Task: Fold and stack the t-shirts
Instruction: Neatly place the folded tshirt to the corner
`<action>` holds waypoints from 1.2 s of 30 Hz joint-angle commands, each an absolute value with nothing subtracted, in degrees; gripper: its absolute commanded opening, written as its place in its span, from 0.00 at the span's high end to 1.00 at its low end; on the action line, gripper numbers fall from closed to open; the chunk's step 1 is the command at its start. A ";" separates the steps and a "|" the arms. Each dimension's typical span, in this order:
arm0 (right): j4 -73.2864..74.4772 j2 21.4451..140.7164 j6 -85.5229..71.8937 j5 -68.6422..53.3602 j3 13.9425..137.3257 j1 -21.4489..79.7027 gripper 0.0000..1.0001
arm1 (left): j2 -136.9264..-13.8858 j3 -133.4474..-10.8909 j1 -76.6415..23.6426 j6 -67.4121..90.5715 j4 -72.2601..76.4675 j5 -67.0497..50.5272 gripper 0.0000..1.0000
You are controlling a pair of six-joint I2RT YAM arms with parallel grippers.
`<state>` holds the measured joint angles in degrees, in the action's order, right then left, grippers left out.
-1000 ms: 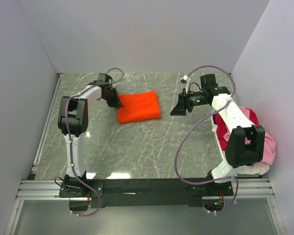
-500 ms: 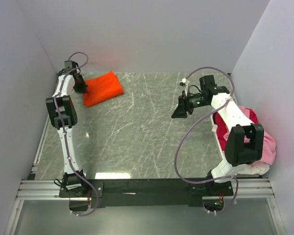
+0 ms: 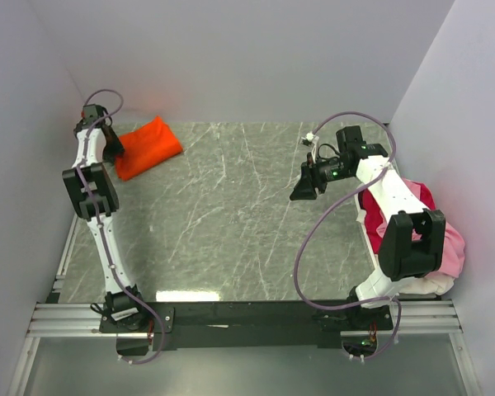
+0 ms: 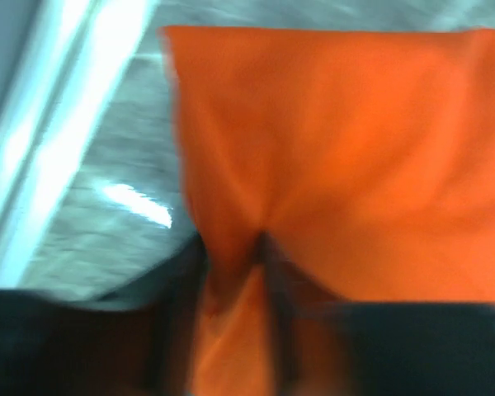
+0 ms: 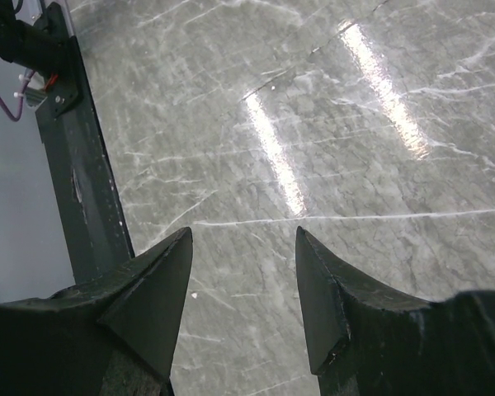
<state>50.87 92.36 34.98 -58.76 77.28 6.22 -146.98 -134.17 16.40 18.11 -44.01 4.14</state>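
The folded bright orange t-shirt [image 3: 148, 147] lies at the far left corner of the table. My left gripper [image 3: 111, 148] is at its left edge. In the blurred left wrist view the orange t-shirt [image 4: 338, 148] fills the right part of the frame, and a gathered fold of it lies between the opening dark fingers of the left gripper [image 4: 231, 272]. My right gripper [image 3: 304, 186] hovers open over bare table right of centre. In the right wrist view nothing lies between the fingers of the right gripper [image 5: 243, 272]. Magenta-red [image 3: 421, 198], light pink [image 3: 452, 243] and white [image 3: 433, 287] t-shirts lie heaped behind the right arm.
Grey walls close in the marble table [image 3: 231, 231] on the left, back and right. A metal rail [image 3: 70, 239] runs along the left edge, close to the orange shirt. The black base bar [image 5: 82, 190] shows in the right wrist view.
My left arm has dragged the orange t-shirt from the table's middle back to the far left corner. The right arm has barely moved.
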 commanded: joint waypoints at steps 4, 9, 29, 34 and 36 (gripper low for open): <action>51.77 89.73 36.30 -59.59 79.28 5.89 0.41 | -140.90 -132.12 17.41 19.07 -41.14 3.34 0.43; 51.59 89.30 36.04 -59.41 79.10 5.89 0.41 | -128.88 -121.50 14.42 20.12 -32.64 3.52 0.42; 51.77 89.91 36.91 -58.62 78.84 5.89 0.41 | -137.27 -120.13 8.97 42.98 -14.05 -36.12 1.00; 52.29 90.53 37.44 -58.45 79.10 5.89 0.41 | -143.87 -123.84 7.82 43.95 -16.17 -35.16 1.00; 52.56 90.62 37.62 -58.36 79.19 5.89 0.41 | -144.40 -121.57 8.00 43.68 -16.87 -32.97 1.00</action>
